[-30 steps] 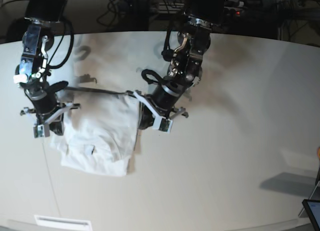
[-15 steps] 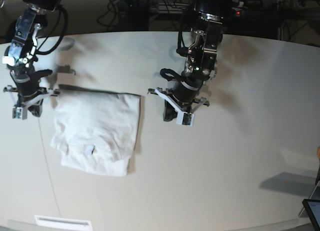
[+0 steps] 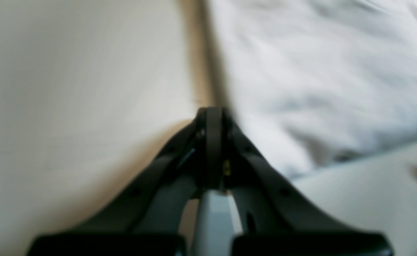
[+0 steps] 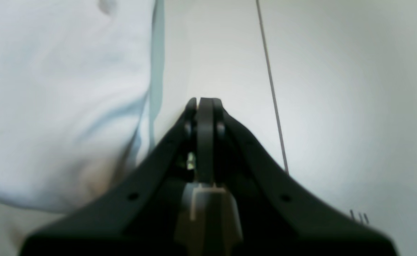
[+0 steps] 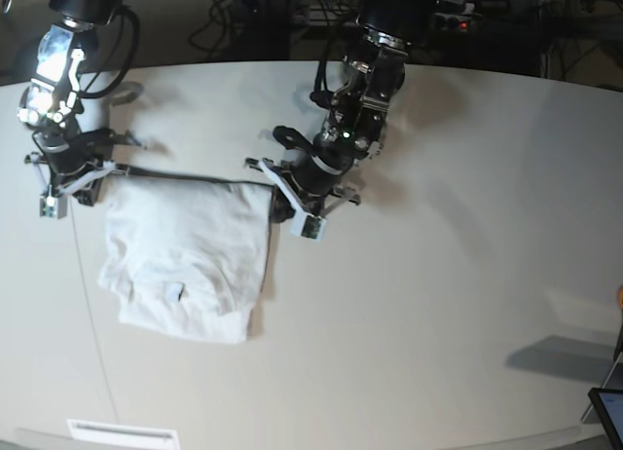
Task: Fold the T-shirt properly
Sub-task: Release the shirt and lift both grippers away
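Change since the earlier frames: both arms have shifted; we see the left gripper drawn in from the bare table to the shirt's far right corner, and the right gripper moved in against the far left corner.
Table: an off-white surface that fills most of the base view; we note a thin dark line running across it in the right wrist view.
T-shirt: white and folded into a rough rectangle, it lies flat on the table toward the left of the base view; its far edge is straight, and its near edge is rounded and wrinkled.
Left arm: we see it reach down from the top centre of the base view toward the shirt's far right corner.
Right arm: it comes down at the upper left of the base view toward the shirt's far left corner.
Left gripper: jaws pressed together with nothing between them; the tip sits just beside the shirt's edge, over the table. This view is blurred.
Right gripper: jaws likewise together and holding nothing; the tip is over bare table, with the shirt's edge just to its side.
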`<move>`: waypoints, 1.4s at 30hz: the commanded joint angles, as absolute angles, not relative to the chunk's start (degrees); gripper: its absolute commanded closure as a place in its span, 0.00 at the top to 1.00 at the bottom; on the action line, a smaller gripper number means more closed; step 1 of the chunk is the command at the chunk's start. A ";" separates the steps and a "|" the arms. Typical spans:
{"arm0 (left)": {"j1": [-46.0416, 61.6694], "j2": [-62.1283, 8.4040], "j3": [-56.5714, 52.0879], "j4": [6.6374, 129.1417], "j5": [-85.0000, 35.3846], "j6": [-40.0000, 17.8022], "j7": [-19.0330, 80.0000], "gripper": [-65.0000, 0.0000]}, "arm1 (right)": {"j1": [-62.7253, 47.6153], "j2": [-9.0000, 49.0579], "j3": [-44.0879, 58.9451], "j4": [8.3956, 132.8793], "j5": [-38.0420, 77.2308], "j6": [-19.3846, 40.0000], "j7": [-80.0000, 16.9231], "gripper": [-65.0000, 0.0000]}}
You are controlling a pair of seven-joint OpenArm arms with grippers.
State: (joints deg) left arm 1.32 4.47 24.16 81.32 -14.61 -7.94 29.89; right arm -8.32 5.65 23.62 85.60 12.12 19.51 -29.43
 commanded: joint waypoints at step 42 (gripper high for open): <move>17.63 -13.93 17.80 104.31 -13.93 -8.22 8.40 0.00 | -22.90 5.85 23.87 85.93 11.82 25.19 12.97 0.00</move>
